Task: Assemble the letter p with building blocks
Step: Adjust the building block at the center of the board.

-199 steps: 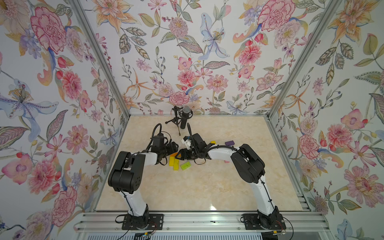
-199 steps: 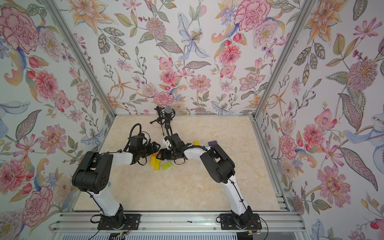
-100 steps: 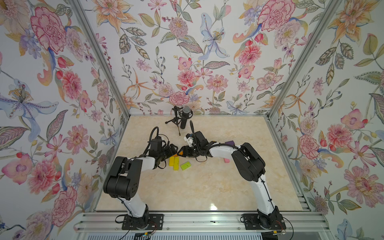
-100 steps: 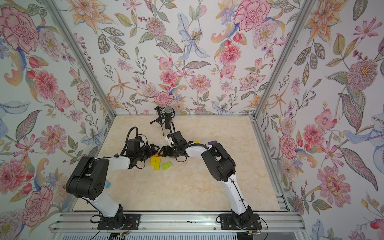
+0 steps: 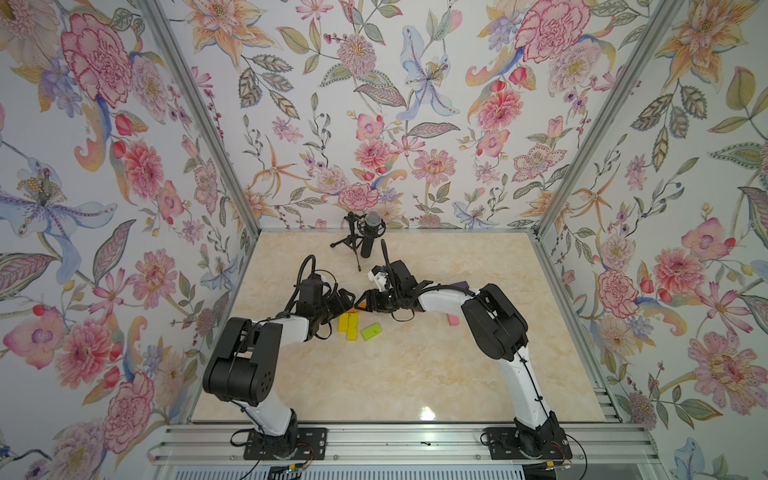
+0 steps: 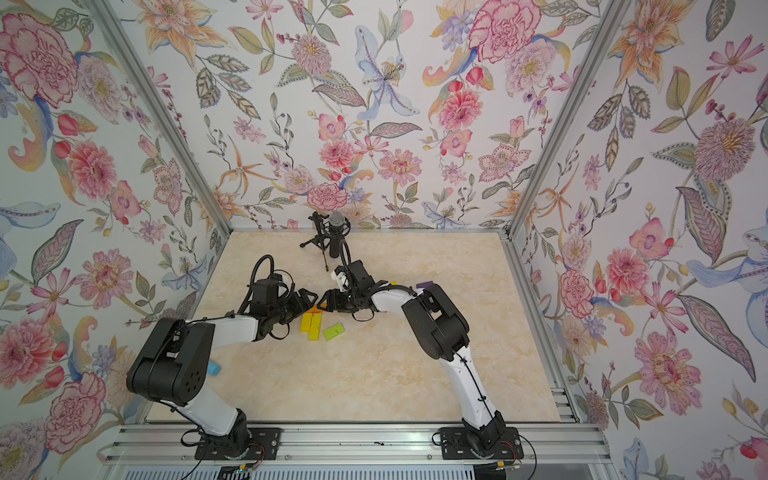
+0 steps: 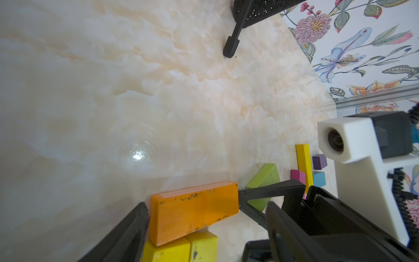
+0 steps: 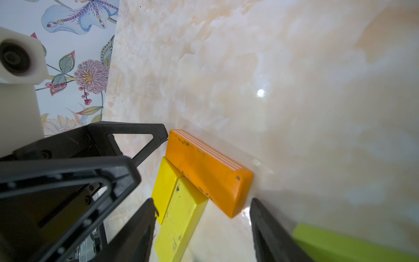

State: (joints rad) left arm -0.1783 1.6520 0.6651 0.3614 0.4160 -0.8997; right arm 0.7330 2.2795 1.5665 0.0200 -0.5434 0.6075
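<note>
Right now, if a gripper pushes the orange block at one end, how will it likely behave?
The orange block looks stiff and flat, so it should slide, not roll or tip. The table is glossy, so it may slip easily. Pushed at one end, it would probably turn and nudge the yellow blocks touching it.

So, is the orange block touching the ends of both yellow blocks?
Yes, the right wrist view shows the orange block lying across the ends of the two yellow blocks, touching both.
</note>
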